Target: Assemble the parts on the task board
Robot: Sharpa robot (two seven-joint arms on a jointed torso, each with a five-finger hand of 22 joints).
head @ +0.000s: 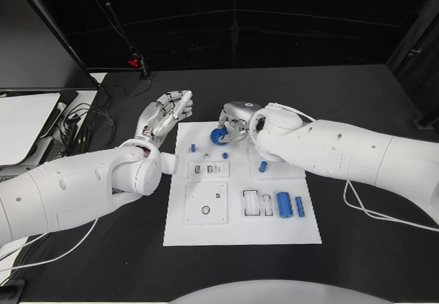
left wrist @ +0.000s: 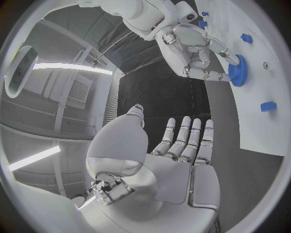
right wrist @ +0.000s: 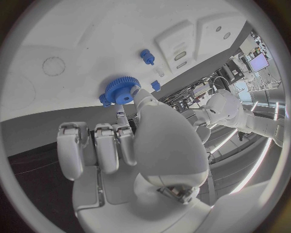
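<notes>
We take the task board (head: 241, 225) as our landmark; the blue gear (head: 219, 136) sits over its far end, near the middle of that edge, and our right hand (head: 240, 121) has it pinched at the rim between the thumb and fingertips, the other fingers curled in beside it. From the right wrist camera the gear (right wrist: 122, 91) looks flat against or just above the board; we cannot tell which. Our left hand (head: 168, 112) hangs just off the board's far left corner, holding nothing, fingers straight and side by side.

We judge the gear to be hard moulded plastic: light, stiff, not fragile; its toothed rim should give good purchase, so the rim is the place to hold it, leaving the centre hole free for a peg. The risk is tilting it as it goes down, since a thin disc held at one edge can cock and jam. Two blue cylinders (head: 284, 205) lie at the board's near right; small blue pegs (head: 192, 147) stand nearer the gear.
</notes>
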